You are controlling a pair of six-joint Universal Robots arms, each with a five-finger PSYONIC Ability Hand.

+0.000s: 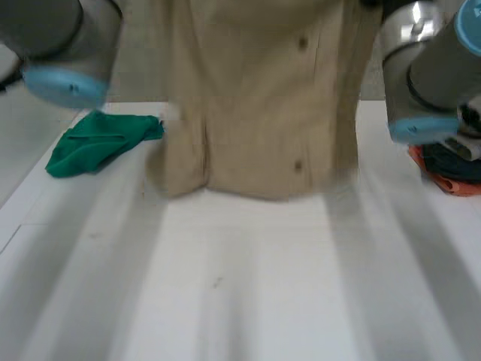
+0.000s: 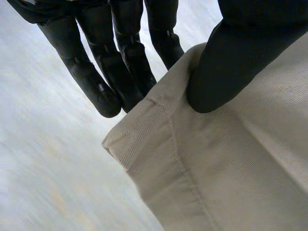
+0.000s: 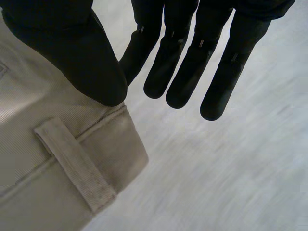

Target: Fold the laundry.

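Left hand and right hand each pinch one beige garment's corner; one green cloth lies beside.

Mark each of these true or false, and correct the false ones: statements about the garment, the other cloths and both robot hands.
1. The beige garment hangs upright between the two arms. True.
2. The green cloth lies spread flat in the middle of the table. False: it is bunched up toward the robot's left side, beside the beige garment.
3. The left robot hand has its thumb pressed on a corner of the beige garment. True.
4. The right robot hand holds the green cloth. False: its thumb is on the beige garment's corner, near a belt loop.
5. An orange and blue item lies on the table by the right arm. True.
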